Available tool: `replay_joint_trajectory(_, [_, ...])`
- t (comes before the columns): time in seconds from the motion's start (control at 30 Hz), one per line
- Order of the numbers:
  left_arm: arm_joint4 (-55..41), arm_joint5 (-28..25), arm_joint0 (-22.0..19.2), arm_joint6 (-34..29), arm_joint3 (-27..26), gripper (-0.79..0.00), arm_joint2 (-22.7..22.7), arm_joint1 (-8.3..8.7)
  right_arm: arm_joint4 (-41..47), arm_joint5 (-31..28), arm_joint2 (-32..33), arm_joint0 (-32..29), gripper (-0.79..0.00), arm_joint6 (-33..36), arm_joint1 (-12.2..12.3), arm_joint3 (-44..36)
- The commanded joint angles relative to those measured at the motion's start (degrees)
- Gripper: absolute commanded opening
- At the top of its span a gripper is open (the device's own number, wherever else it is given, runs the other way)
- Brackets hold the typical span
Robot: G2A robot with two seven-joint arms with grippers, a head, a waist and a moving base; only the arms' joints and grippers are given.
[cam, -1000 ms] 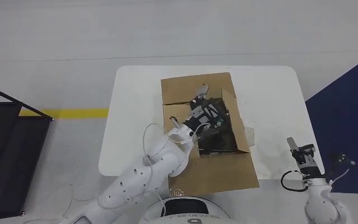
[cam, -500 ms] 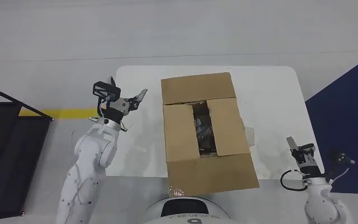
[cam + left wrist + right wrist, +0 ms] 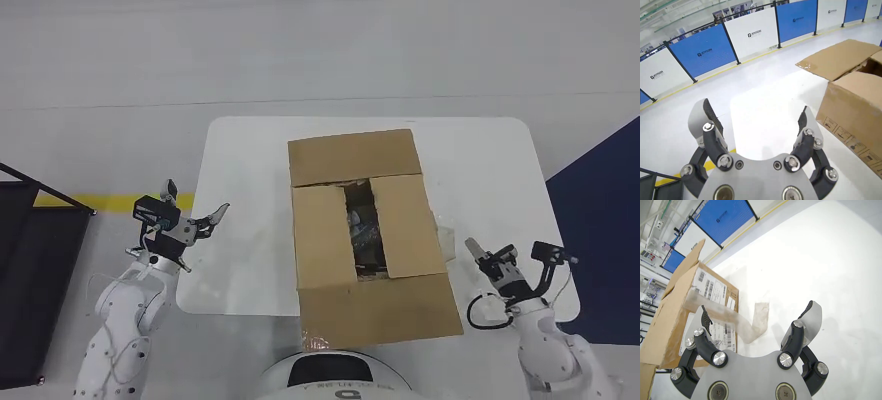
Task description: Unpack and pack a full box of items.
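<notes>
A brown cardboard box (image 3: 365, 235) stands on the middle of the white table (image 3: 250, 160). Its far and near flaps lie spread outward. The two side flaps fold inward and leave a narrow gap where dark packed items (image 3: 362, 232) show. My left gripper (image 3: 197, 198) hangs open and empty at the table's left edge, well apart from the box (image 3: 848, 106); the left wrist view shows its fingers spread (image 3: 756, 106). My right gripper (image 3: 512, 250) is open and empty just right of the box's near right corner. From its wrist, the right gripper (image 3: 757, 306) faces the labelled side of the box (image 3: 677, 306).
A loose strip of clear tape (image 3: 761, 317) hangs from the box's side onto the table. A black rack (image 3: 30, 260) stands on the floor to the left, by a yellow floor line (image 3: 110, 201). A blue panel (image 3: 600, 230) stands to the right.
My left arm has come out of the box and swung back to the table's left edge. The side flaps have folded in over the opening. My right gripper has shifted left towards the box.
</notes>
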Motion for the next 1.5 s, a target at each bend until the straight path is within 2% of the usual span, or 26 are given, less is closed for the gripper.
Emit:
replay_joint_trajectory(0.0, [-0.1, 0.1, 0.0, -0.1, -0.1, 0.0, 0.0, -0.01, 0.2, -0.3, 0.2, -0.1, 0.0, 0.4, 0.0, -0.1])
replay_joint_trajectory(0.2, [-0.1, 0.1, 0.0, -0.1, -0.1, 0.0, 0.0, -0.01, 0.3, -0.3, 0.0, 0.0, 0.0, 0.6, 0.0, -0.1])
replay_joint_trajectory(0.43, [-0.1, 0.1, 0.0, -0.1, -0.1, 0.0, 0.0, -0.01, -0.7, 0.0, -3.0, 3.0, 0.0, 6.9, 0.1, -4.8])
replay_joint_trajectory(0.67, [-0.1, 0.1, 0.0, -0.1, -0.1, 0.0, 0.0, -0.01, -3.6, 6.3, -4.6, 6.0, 0.0, 17.0, 0.5, -10.3])
replay_joint_trajectory(1.0, [-0.1, 0.1, 0.0, -0.1, -0.1, 0.0, 0.0, -0.01, -10.4, 11.5, -6.3, 2.3, 0.0, 20.2, 0.5, -23.5])
replay_joint_trajectory(1.2, [-0.1, 0.1, 0.0, -0.1, -0.1, 0.0, 0.0, -0.01, -7.6, 11.7, -5.1, 1.0, 0.0, 21.3, 0.5, -23.2])
replay_joint_trajectory(1.47, [-0.1, 0.1, 0.0, -0.1, -0.1, 0.0, 0.0, -0.01, 3.6, 6.5, -5.6, 5.1, 0.0, 29.8, 0.9, -19.4])
